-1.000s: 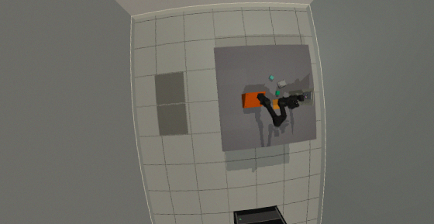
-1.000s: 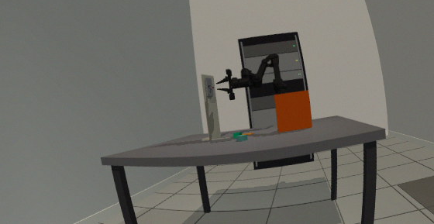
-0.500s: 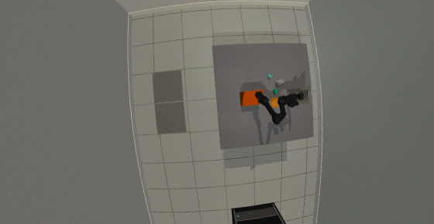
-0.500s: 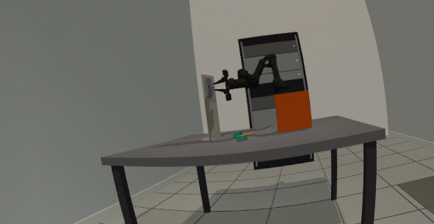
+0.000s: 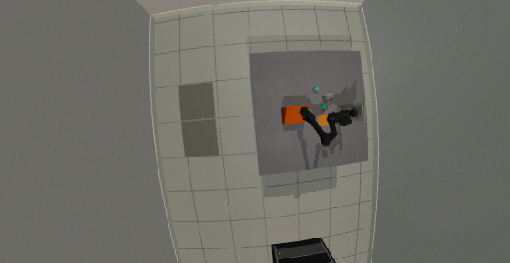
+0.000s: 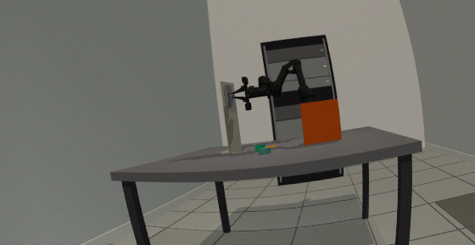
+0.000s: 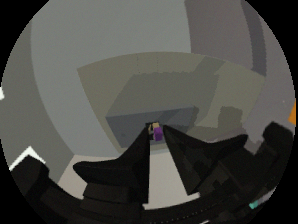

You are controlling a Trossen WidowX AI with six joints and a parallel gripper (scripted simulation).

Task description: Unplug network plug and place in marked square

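The upright panel (image 5: 361, 117) (image 6: 234, 136) (image 7: 97, 82) carries a dark grey socket block (image 6: 228, 100) (image 7: 122, 128). The purple plug (image 6: 232, 96) (image 7: 158, 134) sits at the socket opening, with a small tan part beside it. My gripper (image 5: 357, 112) (image 6: 231, 96) (image 7: 154, 128) is level at the panel, one finger above the other. Its fingertips are narrowly open on either side of the plug, with a thin gap on the upper finger's side. The tab cannot be made out. The orange marked square (image 5: 323, 120) (image 6: 271, 147) lies on the table, partly under the arm.
The arm stands on an orange box (image 5: 293, 116) (image 6: 321, 122). A green block (image 5: 323, 106) (image 6: 259, 147), a teal block (image 5: 316, 89) (image 6: 265, 151) and a pale grey block (image 5: 328, 96) lie on the table (image 5: 278, 71) (image 6: 360, 144) near the square. A black rack stands behind.
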